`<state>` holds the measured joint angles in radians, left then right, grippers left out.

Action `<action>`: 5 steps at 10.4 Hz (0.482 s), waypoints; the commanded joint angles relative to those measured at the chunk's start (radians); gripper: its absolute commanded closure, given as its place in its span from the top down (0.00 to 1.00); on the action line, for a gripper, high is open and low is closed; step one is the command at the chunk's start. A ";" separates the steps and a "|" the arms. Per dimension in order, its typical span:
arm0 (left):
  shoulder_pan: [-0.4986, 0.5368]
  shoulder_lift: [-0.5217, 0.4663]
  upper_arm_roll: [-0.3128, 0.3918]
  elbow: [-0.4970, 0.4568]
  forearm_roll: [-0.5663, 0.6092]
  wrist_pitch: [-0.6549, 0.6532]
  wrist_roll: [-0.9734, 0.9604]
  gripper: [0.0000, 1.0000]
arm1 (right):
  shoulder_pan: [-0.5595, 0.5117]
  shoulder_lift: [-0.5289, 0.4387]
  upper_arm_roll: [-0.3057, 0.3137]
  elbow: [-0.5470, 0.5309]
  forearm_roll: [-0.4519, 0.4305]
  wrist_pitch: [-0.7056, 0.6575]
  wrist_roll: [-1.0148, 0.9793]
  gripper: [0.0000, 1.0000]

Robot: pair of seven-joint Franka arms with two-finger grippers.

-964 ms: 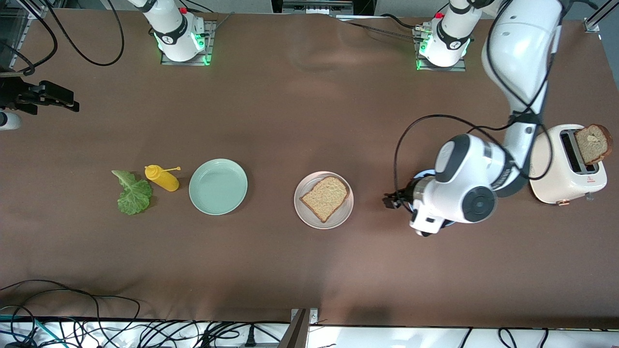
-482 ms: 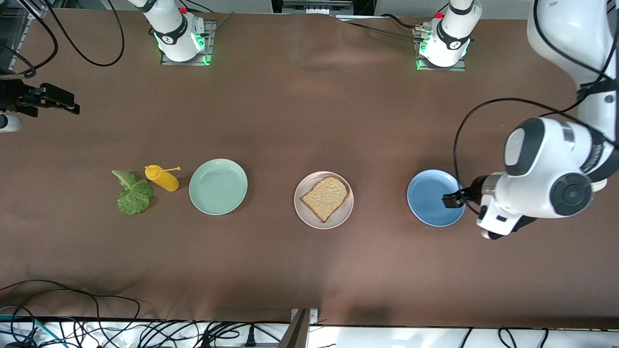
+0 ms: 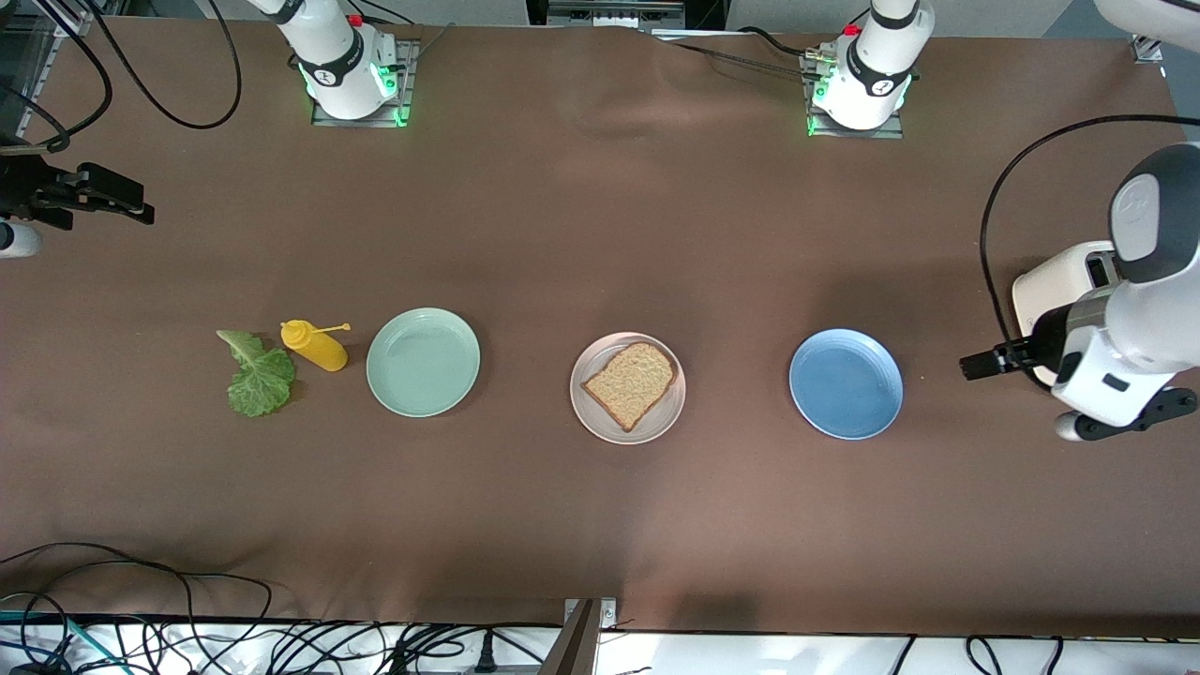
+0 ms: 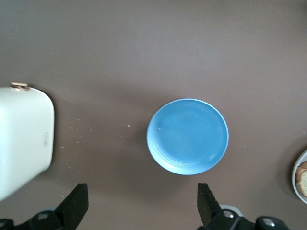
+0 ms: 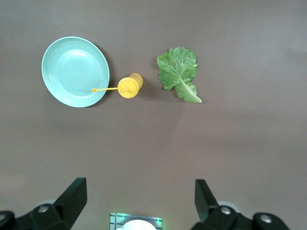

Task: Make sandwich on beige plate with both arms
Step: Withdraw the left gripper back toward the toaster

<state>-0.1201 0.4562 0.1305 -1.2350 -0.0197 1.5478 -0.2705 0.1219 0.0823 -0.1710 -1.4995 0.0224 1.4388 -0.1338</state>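
Starting at the right arm's end of the surface, the right gripper point(image 3: 94, 195) hangs with its jaws apart while that arm waits. The lettuce leaf point(image 3: 258, 375) lies near it, just beside a yellow squeeze bottle point(image 3: 314, 345), then a mint-green plate point(image 3: 423, 362). Midway along sits the beige plate point(image 3: 586, 412), holding one slice of brown bread point(image 3: 631, 382). A blue plate point(image 3: 846, 382) follows. The left gripper point(image 3: 980, 364), jaws apart and empty, hovers between the blue plate and a white toaster point(image 3: 1059, 281). A second ago it was over the blue plate; it has swung toward the toaster. The right arm is far closer to the lettuce.
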 commanded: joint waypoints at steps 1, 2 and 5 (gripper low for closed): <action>-0.087 -0.028 0.110 -0.024 0.014 -0.020 0.089 1.00 | 0.007 0.016 0.021 0.012 0.004 -0.005 -0.007 1.00; -0.081 -0.040 0.107 -0.027 0.012 -0.041 0.109 1.00 | 0.005 0.017 0.018 0.012 0.048 -0.006 -0.006 1.00; -0.047 -0.100 0.097 -0.073 -0.089 -0.064 0.113 0.99 | 0.013 0.054 0.025 0.012 0.068 0.009 -0.010 1.00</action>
<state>-0.1784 0.4182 0.2259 -1.2443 -0.0712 1.4951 -0.1883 0.1311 0.1165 -0.1515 -1.5012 0.0772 1.4421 -0.1337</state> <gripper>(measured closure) 0.004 0.000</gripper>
